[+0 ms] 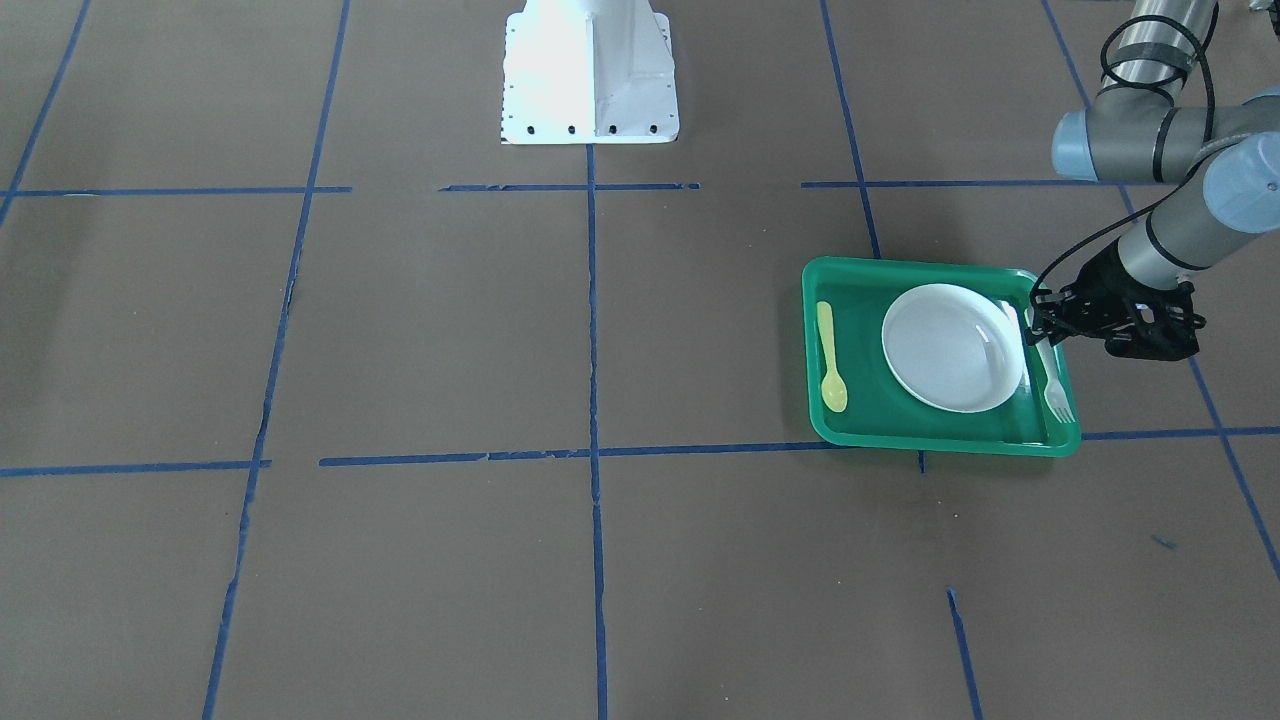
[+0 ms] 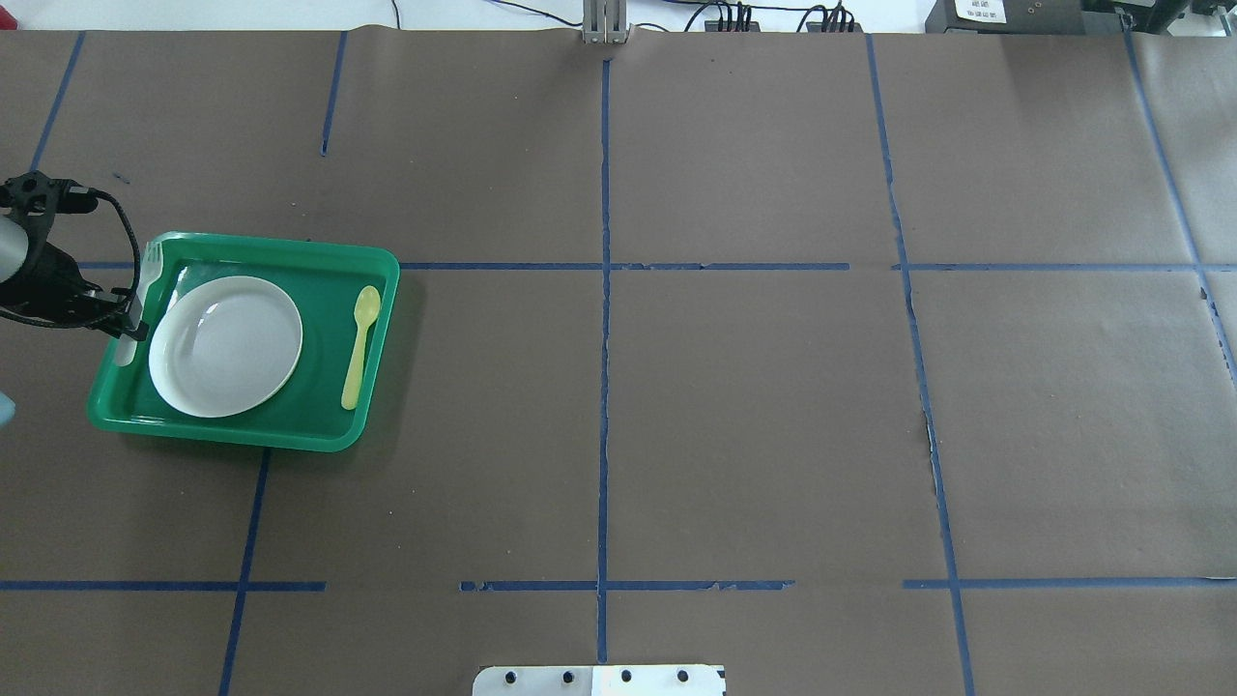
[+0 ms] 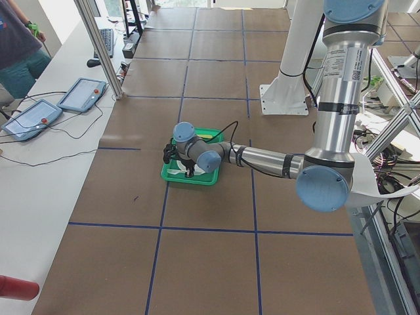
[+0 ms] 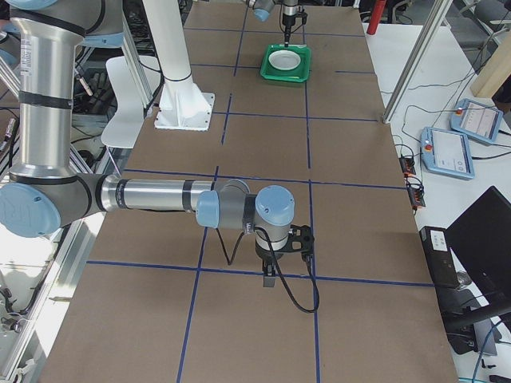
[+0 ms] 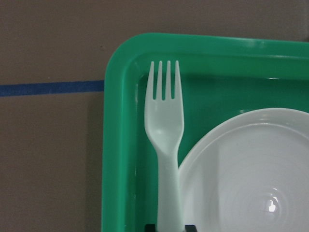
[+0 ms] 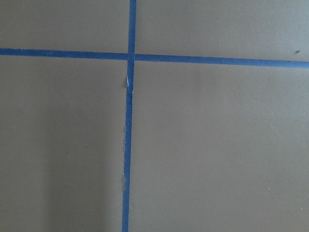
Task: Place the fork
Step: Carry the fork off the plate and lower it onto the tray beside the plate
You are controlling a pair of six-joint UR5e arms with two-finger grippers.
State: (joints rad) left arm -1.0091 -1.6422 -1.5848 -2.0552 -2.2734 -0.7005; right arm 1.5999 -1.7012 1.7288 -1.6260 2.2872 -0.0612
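The left hand [image 1: 1040, 328] grips the fork [image 5: 164, 125] by its handle, jaws nearly shut. The fork is held above the green tray [image 5: 116, 145], just beside the white plate [image 5: 251, 169], between the plate's rim and the tray wall. A release here likely risks the handle riding onto that rim and tilting. The right hand [image 4: 270, 279] is open.

One whitish fork [image 1: 1050, 378], one yellow spoon [image 1: 830, 358], one white plate [image 1: 950, 347], one green tray [image 1: 930, 440], two robot arms [image 3: 275, 161] [image 4: 152, 195], two touchscreen tablets [image 3: 82, 94] [image 3: 29, 118], one white pedestal [image 1: 590, 75].
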